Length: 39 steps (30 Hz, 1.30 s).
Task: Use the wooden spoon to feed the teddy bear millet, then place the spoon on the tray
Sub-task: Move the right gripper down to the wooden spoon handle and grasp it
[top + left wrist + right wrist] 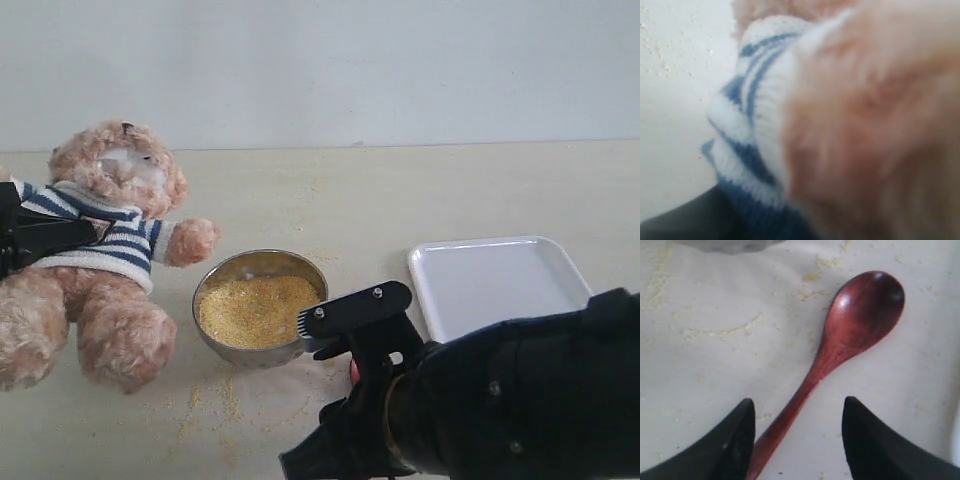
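Note:
The teddy bear (pixel 105 250) is held upright at the left, its striped shirt and fur filling the left wrist view (pixel 840 125). My left gripper (pixel 85 233) is shut on the bear's side at the shirt. The millet (pixel 257 310) fills a steel bowl (pixel 232 271) in the middle. The wooden spoon (pixel 850 325) lies flat on the table, empty. My right gripper (pixel 798 401) hangs open over its handle, which runs between the fingers, closer to one finger (pixel 737 440). In the exterior view this gripper (pixel 320 395) covers nearly all of the spoon. The white tray (pixel 495 282) sits empty at the right.
Loose millet grains (pixel 225 395) are scattered on the table in front of the bowl and around the spoon (pixel 810 282). The bowl's rim (pixel 725 245) lies just beyond the spoon's tip. A pale wall (pixel 400 60) runs along the back of the table.

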Each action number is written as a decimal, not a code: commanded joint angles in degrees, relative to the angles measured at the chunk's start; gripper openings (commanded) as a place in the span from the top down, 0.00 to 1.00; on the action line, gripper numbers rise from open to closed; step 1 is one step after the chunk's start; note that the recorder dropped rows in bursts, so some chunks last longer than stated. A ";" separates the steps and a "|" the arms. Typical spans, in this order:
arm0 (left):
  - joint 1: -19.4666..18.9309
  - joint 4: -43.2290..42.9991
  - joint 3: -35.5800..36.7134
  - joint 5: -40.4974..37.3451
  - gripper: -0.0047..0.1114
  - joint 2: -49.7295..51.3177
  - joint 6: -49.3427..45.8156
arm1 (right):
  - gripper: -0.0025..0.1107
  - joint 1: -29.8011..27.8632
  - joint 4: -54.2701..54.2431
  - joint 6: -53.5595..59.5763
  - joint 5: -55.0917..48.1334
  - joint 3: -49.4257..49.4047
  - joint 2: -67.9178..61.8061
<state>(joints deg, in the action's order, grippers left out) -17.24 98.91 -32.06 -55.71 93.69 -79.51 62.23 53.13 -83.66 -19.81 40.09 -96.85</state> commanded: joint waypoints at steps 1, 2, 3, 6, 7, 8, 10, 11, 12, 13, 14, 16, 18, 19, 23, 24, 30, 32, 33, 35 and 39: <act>0.35 1.03 0.02 -1.63 0.92 -0.63 -0.45 | 0.52 3.51 6.09 -8.52 0.15 0.55 -1.14; 0.35 1.03 0.02 -1.27 0.92 -0.63 -0.45 | 0.52 4.38 7.56 -11.78 0.17 0.55 -1.35; 0.35 1.03 0.02 -1.18 0.92 -0.63 -0.45 | 0.52 5.13 8.72 -14.34 -1.30 0.55 -1.64; 0.35 1.03 0.02 -1.78 0.92 -0.63 -0.45 | 0.52 6.39 9.47 -18.43 -5.73 0.55 -2.57; 0.35 1.03 0.02 -1.76 0.92 -0.63 -0.45 | 0.52 6.39 9.50 -18.43 -5.37 0.55 -3.07; 0.35 1.03 0.02 -1.76 0.92 -0.63 -0.45 | 0.52 6.39 9.50 -18.17 -4.16 0.55 -3.57; 0.35 1.03 0.02 -1.76 0.92 -0.63 -0.45 | 0.52 6.39 9.50 -18.27 -3.69 0.55 -4.54; 0.35 1.03 0.02 -1.76 0.92 -0.63 -0.45 | 0.52 6.39 9.50 -18.55 -3.68 0.55 -5.12; 0.35 1.03 0.02 -1.76 0.92 -0.63 -0.45 | 0.52 6.39 9.50 -18.83 -3.94 0.55 -5.52; 0.35 1.03 0.02 -1.76 0.92 -0.63 -0.45 | 0.52 6.39 9.50 -18.83 -4.11 0.55 -5.92; 0.35 1.03 0.02 -1.76 0.92 -0.63 -0.45 | 0.52 6.39 9.50 -18.83 -4.59 0.55 -6.33; 0.35 1.03 0.02 -1.76 0.92 -0.63 -0.45 | 0.52 6.39 9.50 -18.96 -5.35 0.55 -6.99; 0.35 1.03 0.02 -1.76 0.92 -0.63 -0.45 | 0.54 6.39 9.50 -19.34 -5.77 0.55 -7.53; 0.35 1.03 0.02 -1.76 0.92 -0.63 -0.45 | 0.57 6.39 9.50 -19.34 -5.97 0.55 -7.73; 0.35 1.03 0.02 -1.76 0.92 -0.63 -0.45 | 0.77 6.39 9.50 -19.46 -6.20 0.55 -7.84; 0.35 1.03 0.02 -1.76 0.92 -0.63 -0.45 | 0.82 6.39 9.50 -19.46 -6.20 0.55 -7.84; 0.35 1.03 0.02 -1.76 0.92 -0.63 -0.45 | 0.98 6.39 9.39 -19.94 -8.35 0.55 -7.84; 0.35 1.03 0.02 -1.76 0.92 -0.63 -0.45 | 0.98 6.39 9.27 -19.94 -10.50 0.55 -7.84; 0.35 1.03 0.02 -1.76 0.92 -0.63 -0.45 | 0.98 6.39 9.27 -19.94 -12.00 0.55 -7.84; 0.35 1.03 0.02 -1.76 0.92 -0.63 -0.45 | 0.98 6.39 9.27 -19.64 -15.04 0.55 -7.84; 0.35 1.03 0.02 -1.76 0.92 -0.63 -0.45 | 0.98 6.39 9.15 -15.54 -16.61 0.55 -6.53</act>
<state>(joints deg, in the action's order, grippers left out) -17.24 99.02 -32.06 -55.71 93.69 -79.59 68.53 62.41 -101.79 -35.06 40.88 -104.38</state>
